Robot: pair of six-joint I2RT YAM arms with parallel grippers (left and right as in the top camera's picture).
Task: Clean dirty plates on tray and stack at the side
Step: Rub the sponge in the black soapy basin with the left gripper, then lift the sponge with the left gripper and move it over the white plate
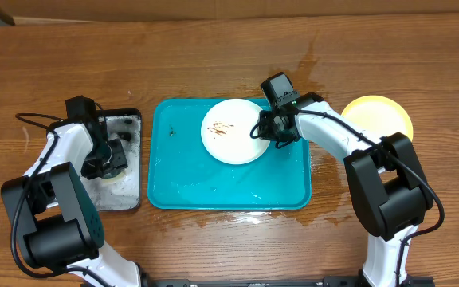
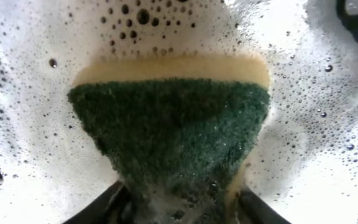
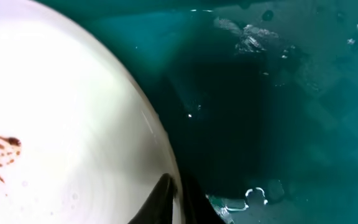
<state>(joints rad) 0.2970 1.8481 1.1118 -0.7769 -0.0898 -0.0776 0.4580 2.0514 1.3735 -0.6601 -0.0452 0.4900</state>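
The right gripper (image 1: 262, 130) is clamped shut on the right-hand rim of a round, flat white plate (image 1: 228, 139). The right wrist view shows its two dark fingertips (image 3: 158, 198) pinching that thin edge. The plate carries small brown smears (image 1: 220, 127) near its middle. It lies in the upper middle of a large turquoise-blue rectangular plastic tray (image 1: 174, 187) with rounded corners and a raised rim, whose floor is wet. To the right of this tray and apart from it, a round pale yellow-green plate (image 1: 382, 115) rests on the brown wooden table (image 1: 213, 48). On the other side, the left gripper (image 1: 111, 156) is closed on a sponge (image 2: 169, 124) with a dark green scouring face and a yellow body, squeezed narrow where the fingers meet it. The sponge sits low over a smaller black rectangular tray (image 1: 127, 199) full of white soapy foam (image 2: 30, 93), just left of the turquoise tray.
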